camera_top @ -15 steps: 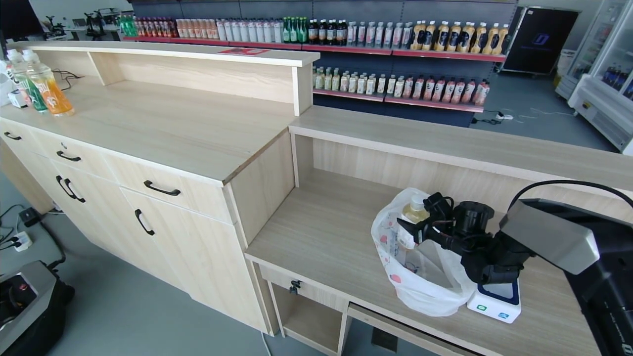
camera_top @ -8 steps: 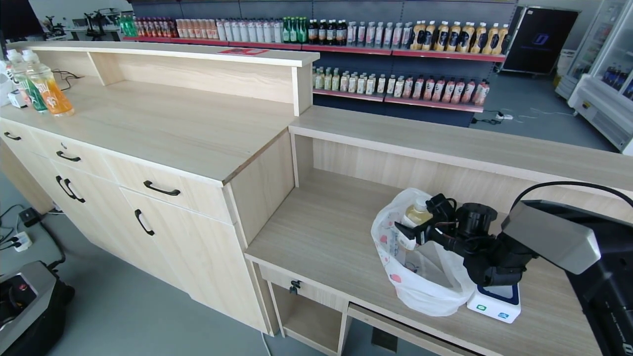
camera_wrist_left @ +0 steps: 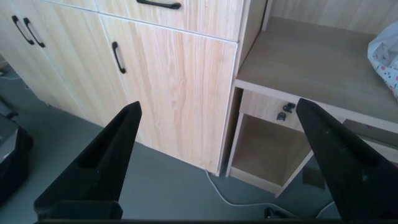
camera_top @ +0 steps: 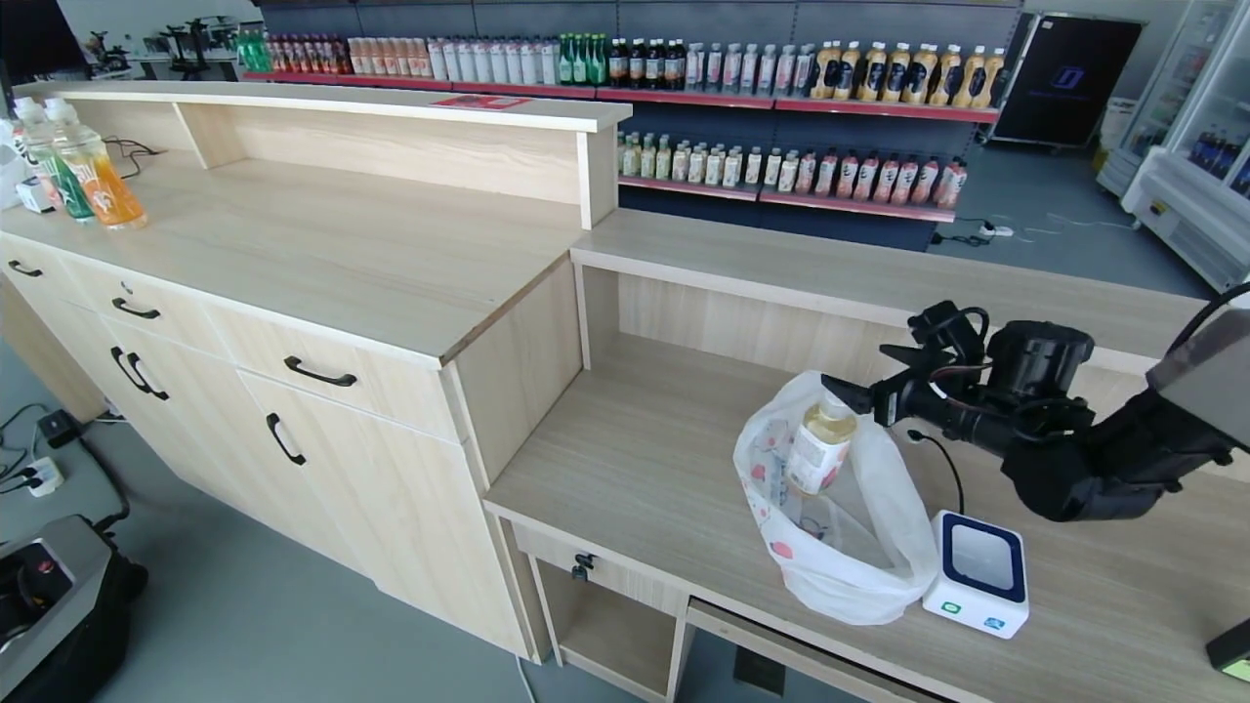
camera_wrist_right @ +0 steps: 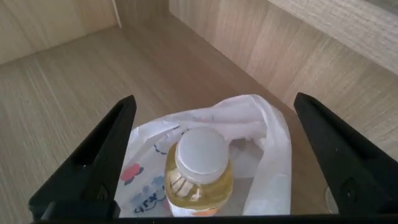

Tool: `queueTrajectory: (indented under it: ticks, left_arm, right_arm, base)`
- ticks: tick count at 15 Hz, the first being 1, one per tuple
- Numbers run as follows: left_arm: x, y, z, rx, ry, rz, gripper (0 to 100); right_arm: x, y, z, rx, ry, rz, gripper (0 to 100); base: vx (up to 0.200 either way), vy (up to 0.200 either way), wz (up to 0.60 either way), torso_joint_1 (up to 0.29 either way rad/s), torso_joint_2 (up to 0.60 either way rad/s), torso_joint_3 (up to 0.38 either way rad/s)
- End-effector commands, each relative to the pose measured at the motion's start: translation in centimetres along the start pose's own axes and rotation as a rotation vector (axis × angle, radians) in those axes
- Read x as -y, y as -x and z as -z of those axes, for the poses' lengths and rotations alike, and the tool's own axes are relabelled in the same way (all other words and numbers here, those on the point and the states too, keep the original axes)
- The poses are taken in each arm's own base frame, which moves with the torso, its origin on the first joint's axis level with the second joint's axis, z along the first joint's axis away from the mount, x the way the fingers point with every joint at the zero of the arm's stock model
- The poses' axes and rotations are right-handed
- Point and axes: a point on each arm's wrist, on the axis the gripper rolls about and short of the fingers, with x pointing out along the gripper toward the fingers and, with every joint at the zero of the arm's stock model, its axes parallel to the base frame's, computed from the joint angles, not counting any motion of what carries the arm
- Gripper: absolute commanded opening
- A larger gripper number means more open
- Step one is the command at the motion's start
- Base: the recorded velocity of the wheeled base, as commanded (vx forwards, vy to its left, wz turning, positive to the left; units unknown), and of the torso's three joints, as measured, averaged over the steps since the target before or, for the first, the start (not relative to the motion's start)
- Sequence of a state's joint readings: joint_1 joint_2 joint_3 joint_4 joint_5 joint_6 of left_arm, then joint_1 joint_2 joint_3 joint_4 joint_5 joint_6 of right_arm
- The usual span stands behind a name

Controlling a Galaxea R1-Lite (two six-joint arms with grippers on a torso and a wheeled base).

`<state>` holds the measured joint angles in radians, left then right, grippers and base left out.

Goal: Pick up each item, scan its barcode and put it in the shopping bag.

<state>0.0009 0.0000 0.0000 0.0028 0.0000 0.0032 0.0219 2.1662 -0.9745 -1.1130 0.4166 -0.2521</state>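
Note:
A bottle of yellow drink with a white cap point(camera_top: 820, 444) stands upright inside the white shopping bag point(camera_top: 840, 566) on the low counter. My right gripper point(camera_top: 877, 363) hangs open above and to the right of the bottle, apart from it. The right wrist view looks down between the open fingers point(camera_wrist_right: 93, 168) at the bottle point(camera_wrist_right: 199, 171) in the bag point(camera_wrist_right: 264, 140). The white scanner point(camera_top: 979, 576) sits just right of the bag. Two more bottles point(camera_top: 93, 166) stand at the far left of the high counter. My left gripper point(camera_wrist_left: 217, 168) is open and holds nothing, over the floor before the cabinet doors.
The low counter point(camera_top: 645, 459) has a raised back ledge point(camera_top: 879, 278) behind the bag. The higher counter with drawers point(camera_top: 322, 264) stands to the left. Shelves of bottles point(camera_top: 781, 117) line the room behind. In the left wrist view, the bag's edge point(camera_wrist_left: 387, 53) lies on the low counter.
My right gripper has risen up and to the right, out of the bag, leaving the bottle standing inside. The scanner is now uncovered.

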Motion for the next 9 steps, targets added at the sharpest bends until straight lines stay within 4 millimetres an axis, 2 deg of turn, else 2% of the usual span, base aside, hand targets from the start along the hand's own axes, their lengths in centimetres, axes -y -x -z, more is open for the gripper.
queueTrajectory:
  ticks: [1, 2, 3, 4, 5, 7, 9]
  left_arm:
    - [0.0, 0.0, 0.0, -0.002, 0.0, -0.001, 100]
    - [0.0, 0.0, 0.0, -0.002, 0.0, -0.001, 100]
    - [0.0, 0.0, 0.0, -0.002, 0.0, -0.001, 100]
    - [0.0, 0.0, 0.0, -0.002, 0.0, -0.001, 100]
    - [0.0, 0.0, 0.0, -0.002, 0.0, -0.001, 100]
    - [0.0, 0.0, 0.0, -0.002, 0.0, -0.001, 100]
    - [0.0, 0.0, 0.0, -0.002, 0.0, -0.001, 100]
  right_arm:
    - [0.5, 11.1, -6.5, -0.007, 0.031, 0.146, 100]
    - [0.8, 14.4, -7.9, -0.061, 0.059, 0.22, 100]
    - [1.3, 16.7, -8.6, -0.127, 0.051, 0.276, 100]
    - [1.9, 18.0, -8.7, -0.193, 0.042, 0.345, 100]
    - [2.4, 19.0, -8.6, -0.268, 0.021, 0.491, 100]
    - [3.1, 18.9, -7.3, -0.392, -0.105, 0.788, 100]
    - [4.6, 17.9, -4.8, -0.545, -0.161, 1.016, 100]
  base:
    - [0.0, 0.0, 0.0, 0.0, 0.0, 0.0]
    - [0.0, 0.0, -0.6, 0.007, 0.0, 0.002]
    - [0.0, 0.0, -0.6, 0.002, 0.0, -0.002]
    - [0.0, 0.0, -0.6, -0.095, 0.15, 0.095]
    - [0.0, 0.0, -0.6, -0.173, 0.3, 0.144]
    - [0.0, 0.0, -0.6, -0.156, 0.34, 0.149]
    - [0.0, 0.0, -0.6, -0.168, 0.33, 0.166]
